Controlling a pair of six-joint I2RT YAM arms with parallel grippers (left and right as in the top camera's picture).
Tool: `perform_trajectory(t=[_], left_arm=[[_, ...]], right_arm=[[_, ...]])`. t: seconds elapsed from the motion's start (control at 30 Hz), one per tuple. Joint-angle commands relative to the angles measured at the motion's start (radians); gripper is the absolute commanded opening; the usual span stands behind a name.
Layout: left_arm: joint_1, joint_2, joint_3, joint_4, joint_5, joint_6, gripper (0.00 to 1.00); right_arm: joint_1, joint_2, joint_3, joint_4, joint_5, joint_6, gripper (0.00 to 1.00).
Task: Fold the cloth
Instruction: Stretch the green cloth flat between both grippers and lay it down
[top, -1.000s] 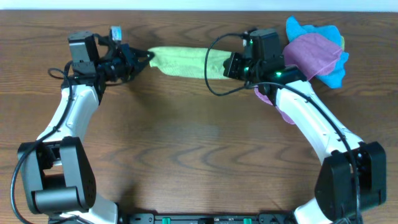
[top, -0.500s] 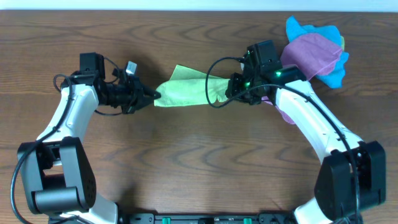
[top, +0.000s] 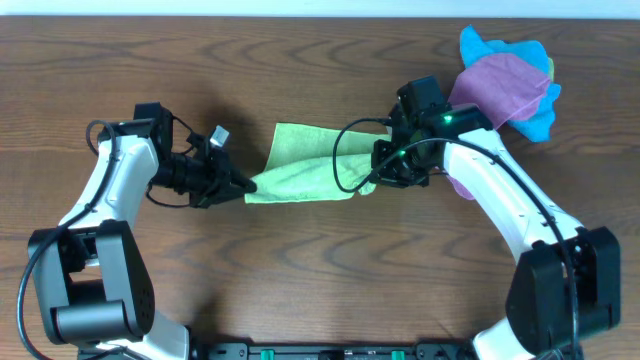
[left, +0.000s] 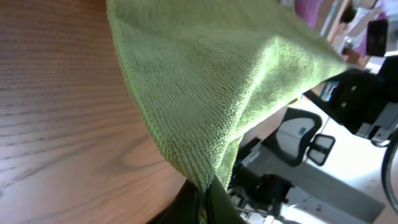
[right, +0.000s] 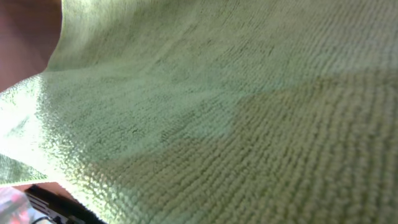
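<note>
Left gripper (top: 241, 185) and right gripper (top: 377, 178) pinch the cloth (top: 305, 165)

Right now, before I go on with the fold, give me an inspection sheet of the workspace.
Surface: brown wooden table, bare in front of the arms.
Job's things: lime-green cloth held between both grippers, part of it on the table.
Clutter: purple cloth lying over blue cloth, far right.
Grippers: left gripper pinches one corner; right gripper holds the opposite end, fingers hidden by cloth.
Cables: black cable looping over the cloth.
Surroundings: pale strip beyond the far edge.
</note>
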Motion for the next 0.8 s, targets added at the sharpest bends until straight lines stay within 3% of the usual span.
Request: perform_trajectory(t=[0.0, 0.27, 0.63, 0.77], left_arm=[[0.003, 0.0, -0.037, -0.011, -0.03, 0.059, 0.06], [0.002, 0.0, -0.18, -0.003, -0.038, 0.094, 0.06], [0.002, 0.0, -0.312, 0.049, -0.052, 0.11, 0.06], [0.002, 0.0, -0.316, 0.063, -0.052, 0.113, 0.06]], right_arm=[[-0.007, 0.005, -0.069, 0.007, -0.043, -0.042, 0.02], [-0.007, 0.005, -0.24, 0.066, -0.067, -0.044, 0.02], [-0.007, 0.002, -0.28, -0.016, -0.03, -0.048, 0.02], [-0.007, -0.014, -0.28, -0.07, 0.017, -0.059, 0.12]])
